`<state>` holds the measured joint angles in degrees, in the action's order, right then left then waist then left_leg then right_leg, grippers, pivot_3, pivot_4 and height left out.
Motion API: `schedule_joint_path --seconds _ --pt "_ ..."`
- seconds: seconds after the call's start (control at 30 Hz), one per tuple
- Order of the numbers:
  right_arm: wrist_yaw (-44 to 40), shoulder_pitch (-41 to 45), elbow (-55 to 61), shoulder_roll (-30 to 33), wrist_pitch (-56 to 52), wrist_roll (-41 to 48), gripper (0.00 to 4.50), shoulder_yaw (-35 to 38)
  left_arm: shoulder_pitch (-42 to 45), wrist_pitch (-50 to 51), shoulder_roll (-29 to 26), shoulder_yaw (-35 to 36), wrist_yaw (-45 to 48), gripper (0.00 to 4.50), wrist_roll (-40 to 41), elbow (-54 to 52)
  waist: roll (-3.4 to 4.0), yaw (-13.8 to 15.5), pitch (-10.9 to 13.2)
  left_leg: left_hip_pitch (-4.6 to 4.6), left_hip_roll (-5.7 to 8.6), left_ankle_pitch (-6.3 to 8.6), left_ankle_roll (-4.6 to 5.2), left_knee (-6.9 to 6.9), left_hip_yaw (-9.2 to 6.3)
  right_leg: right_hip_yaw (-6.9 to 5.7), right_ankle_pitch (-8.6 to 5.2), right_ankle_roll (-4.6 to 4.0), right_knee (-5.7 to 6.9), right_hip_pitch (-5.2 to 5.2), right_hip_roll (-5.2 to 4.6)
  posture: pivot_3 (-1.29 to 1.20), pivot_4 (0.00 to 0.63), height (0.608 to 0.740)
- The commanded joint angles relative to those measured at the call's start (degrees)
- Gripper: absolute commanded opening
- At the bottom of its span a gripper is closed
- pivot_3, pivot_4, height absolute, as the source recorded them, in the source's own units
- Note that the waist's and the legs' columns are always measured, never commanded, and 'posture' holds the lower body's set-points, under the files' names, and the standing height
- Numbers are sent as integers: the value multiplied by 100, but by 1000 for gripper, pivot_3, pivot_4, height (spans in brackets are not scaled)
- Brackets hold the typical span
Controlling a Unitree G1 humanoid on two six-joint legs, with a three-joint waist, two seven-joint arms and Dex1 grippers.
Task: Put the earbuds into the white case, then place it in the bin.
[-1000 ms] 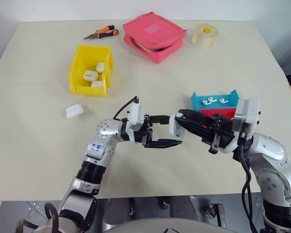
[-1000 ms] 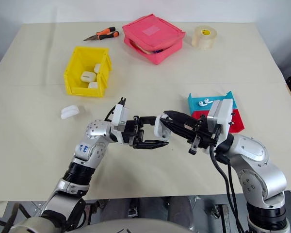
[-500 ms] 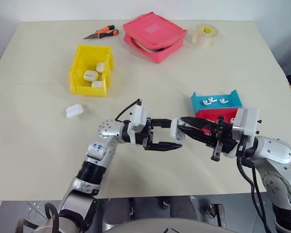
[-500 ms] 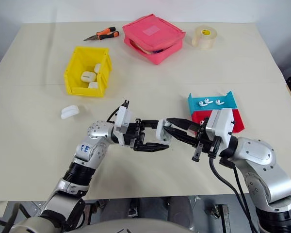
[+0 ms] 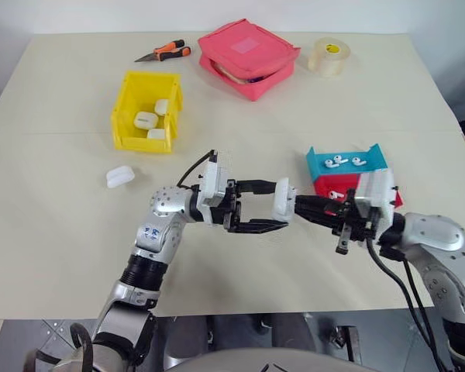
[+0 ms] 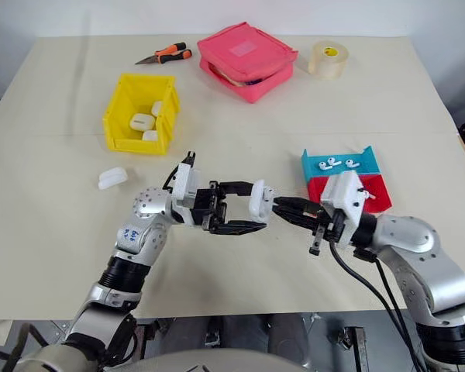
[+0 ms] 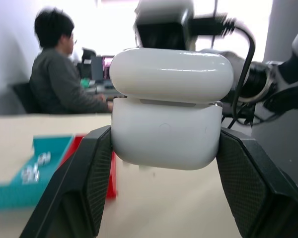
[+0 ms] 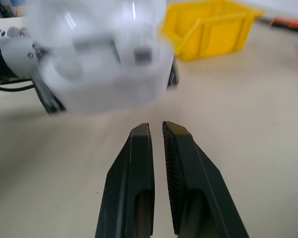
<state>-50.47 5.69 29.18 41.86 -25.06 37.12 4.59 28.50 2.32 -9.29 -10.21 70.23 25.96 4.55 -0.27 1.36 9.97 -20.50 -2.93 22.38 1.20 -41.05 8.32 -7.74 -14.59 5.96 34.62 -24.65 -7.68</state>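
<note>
Beige table (image 5: 62, 232): left pincer (image 5: 273, 210) grasping white case (image 5: 284, 200); right pincer (image 8: 156, 130) clenched, empty.

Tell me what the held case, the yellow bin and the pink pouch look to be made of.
White case: likely hard glossy plastic; smooth, with soft highlights. Yellow bin: seemingly rigid moulded plastic; uniform colour, straight thin walls. Pink pouch: apparently matte fabric; soft rounded edges, what looks like a zip seam.

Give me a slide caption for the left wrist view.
Left gripper clamps the white case between its fingers, lid open.
</note>
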Motion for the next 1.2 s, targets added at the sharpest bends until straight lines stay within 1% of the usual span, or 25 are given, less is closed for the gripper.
schedule_joint_path --seconds 0.03,0.23,0.4,0.7,0.87,0.9,0.97,1.0,1.07,1.2 --pt "-11 227 130 26 -101 190 450 137 41 -172 65 -13 37 2777 85 -140 0 -4 0 0 0 0 0 0 0 0 1 1 -2 1 0 0 150 740" --pt "-58 231 165 152 -262 250 450 315 20 -233 138 75 -54 2777 136 -69 0 4 0 0 0 0 1 0 -1 -1 2 3 -3 2 0 0 150 740" --pt "15 71 180 353 -414 272 450 654 -47 34 292 425 -348 2777 555 -59 0 0 0 -4 2 5 8 -1 -1 -1 5 9 -14 4 -2 0 150 740" --pt "283 169 142 442 -566 225 450 1078 -315 80 229 551 -9 2777 819 -48 0 1 0 -3 1 5 8 0 2 1 6 11 -16 4 1 0 150 740" --pt "471 139 164 389 -625 129 450 1104 -300 0 197 683 171 2777 881 158 0 -4 0 -3 2 5 8 -1 2 1 6 12 -17 5 -1 0 150 740" --pt "470 123 163 389 -608 100 820 1085 -287 -20 198 704 195 2777 881 197 0 -4 0 -3 2 5 9 0 3 1 6 12 -17 4 -1 0 150 740" --pt "571 161 118 360 -567 -14 1387 1038 -260 -69 195 736 212 2777 840 269 0 -4 0 -3 2 5 8 0 2 1 6 12 -17 4 1 0 150 740" --pt "615 198 88 355 -572 -54 1774 1025 -247 -89 191 743 228 2777 822 299 0 -3 0 -3 2 5 8 -1 2 1 6 12 -16 4 0 0 150 740" --pt "638 244 34 372 -576 -110 2385 1016 -222 -136 180 746 245 2777 779 350 0 -2 0 -3 2 5 8 0 3 1 7 12 -17 4 0 0 150 740" --pt "682 260 -91 498 -675 -281 2385 1049 -194 -301 147 762 221 2777 678 423 0 -3 0 -4 2 5 8 0 2 0 7 12 -18 4 0 0 150 740"
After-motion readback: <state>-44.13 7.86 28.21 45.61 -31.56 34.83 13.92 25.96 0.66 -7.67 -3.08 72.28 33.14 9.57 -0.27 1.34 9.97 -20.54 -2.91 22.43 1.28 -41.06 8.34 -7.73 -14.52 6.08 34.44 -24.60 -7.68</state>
